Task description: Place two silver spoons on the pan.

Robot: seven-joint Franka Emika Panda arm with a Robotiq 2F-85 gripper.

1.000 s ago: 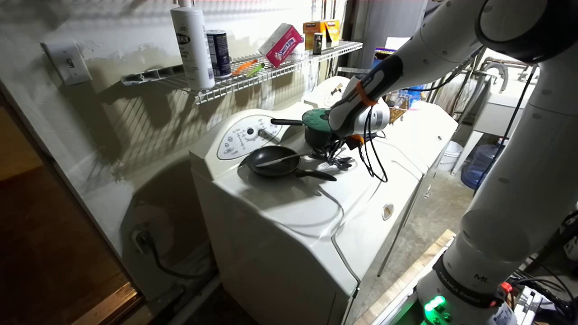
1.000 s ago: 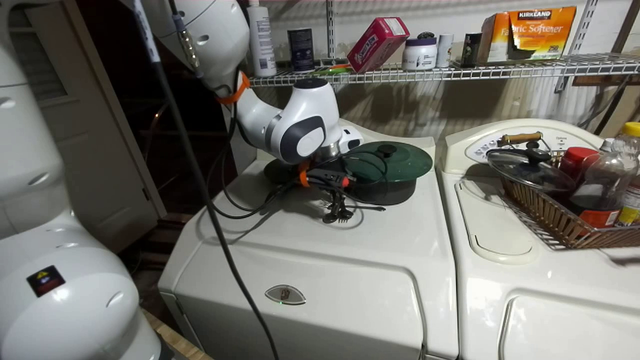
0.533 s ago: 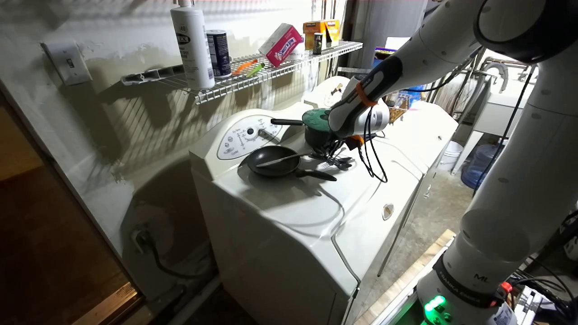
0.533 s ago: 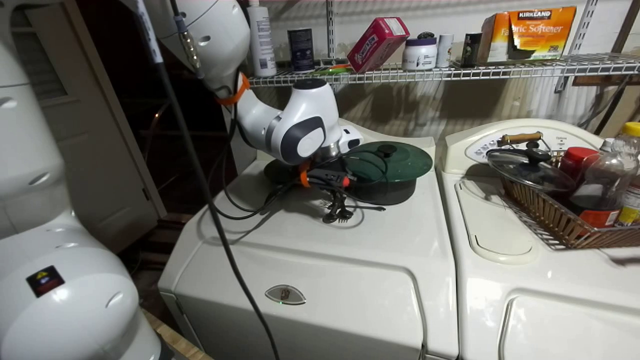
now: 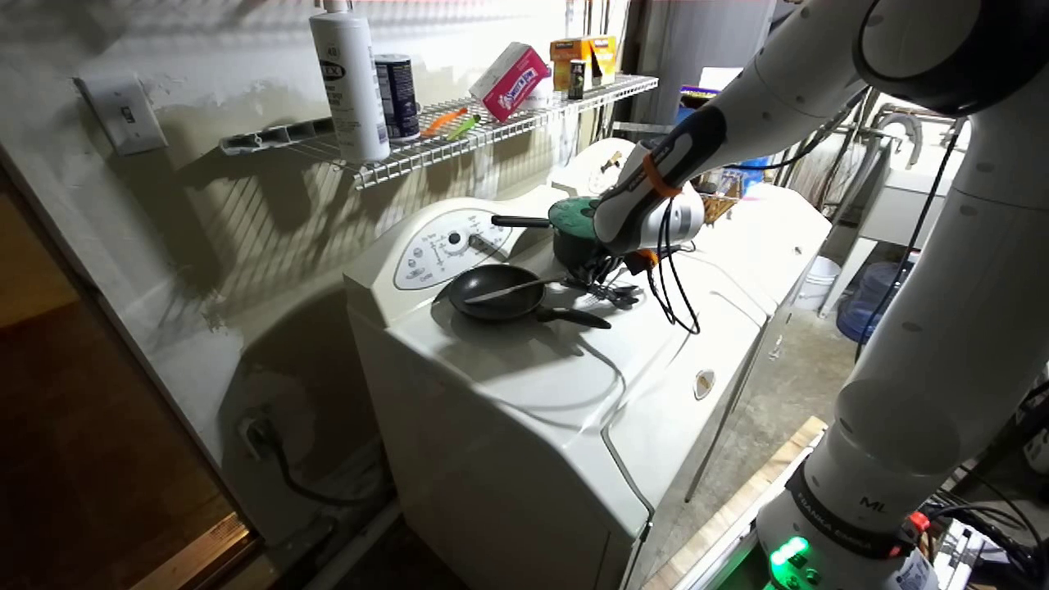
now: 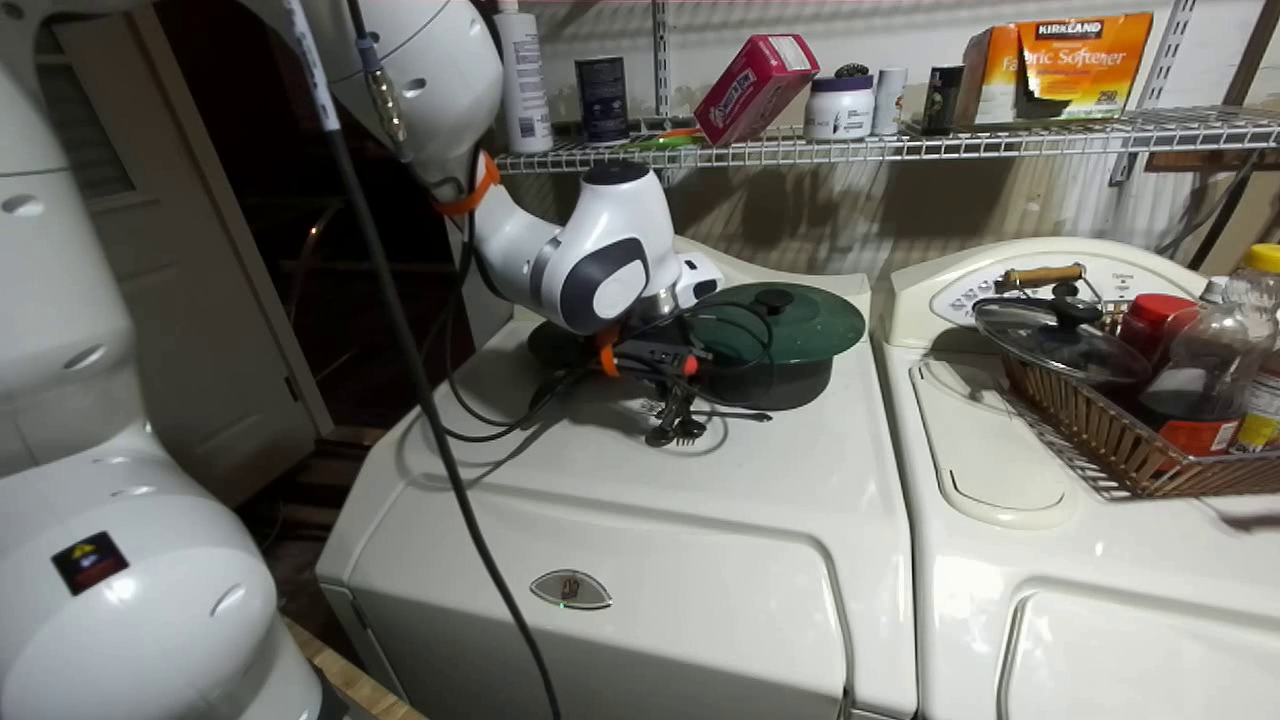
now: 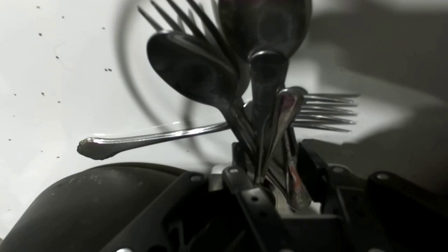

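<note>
Gripper (image 7: 274,159) straddling two spoons (image 7: 194,70) tangled with forks (image 7: 140,140), near the pan (image 5: 482,281) on the machine (image 5: 533,377); fingers (image 7: 313,164) standing apart, can't tell if they're clamping.

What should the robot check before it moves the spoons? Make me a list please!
1. Pan right way up: ok, open side up on the white machine.
2. Two spoons in sight: ok, both bowls show in the wrist view.
3. Spoons free of forks: not ok, they lie jumbled together.
4. Firm grip by the gripper: cannot tell, several pieces lie between its jaws.
5. Pan uncovered: not ok, a slim metal piece shows across it.
6. Room beside the green pot: cannot tell, the arm hides part.
</note>
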